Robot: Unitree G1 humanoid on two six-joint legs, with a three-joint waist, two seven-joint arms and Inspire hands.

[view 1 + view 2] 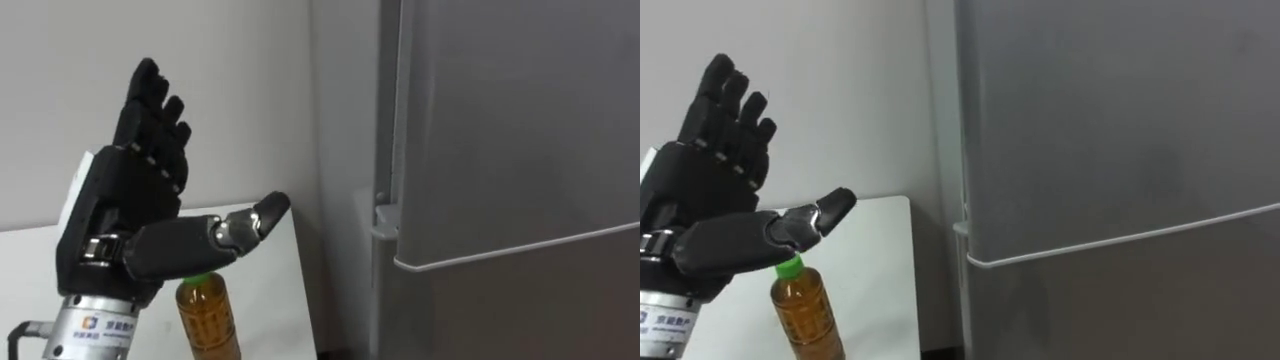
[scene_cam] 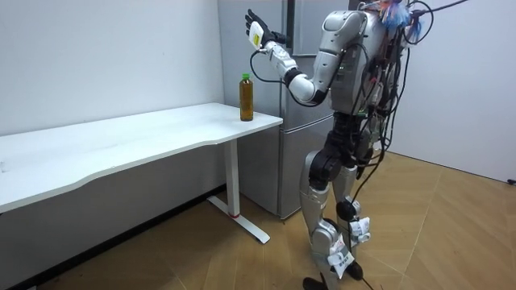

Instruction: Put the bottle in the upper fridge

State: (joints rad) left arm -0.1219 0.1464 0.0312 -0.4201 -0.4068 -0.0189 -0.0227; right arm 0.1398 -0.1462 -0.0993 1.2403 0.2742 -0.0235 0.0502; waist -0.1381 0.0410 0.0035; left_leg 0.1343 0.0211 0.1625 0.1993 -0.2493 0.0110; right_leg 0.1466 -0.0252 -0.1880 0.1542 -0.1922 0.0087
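A long white desk (image 2: 121,145) spans the left half of the room view, against a pale wall (image 2: 105,56); wooden floor (image 2: 459,234) lower right.

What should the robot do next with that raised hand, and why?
Probably swing the open left hand right to the edge of the upper fridge door: that door is slightly ajar, and the bottle stands on the white table, ungrasped.
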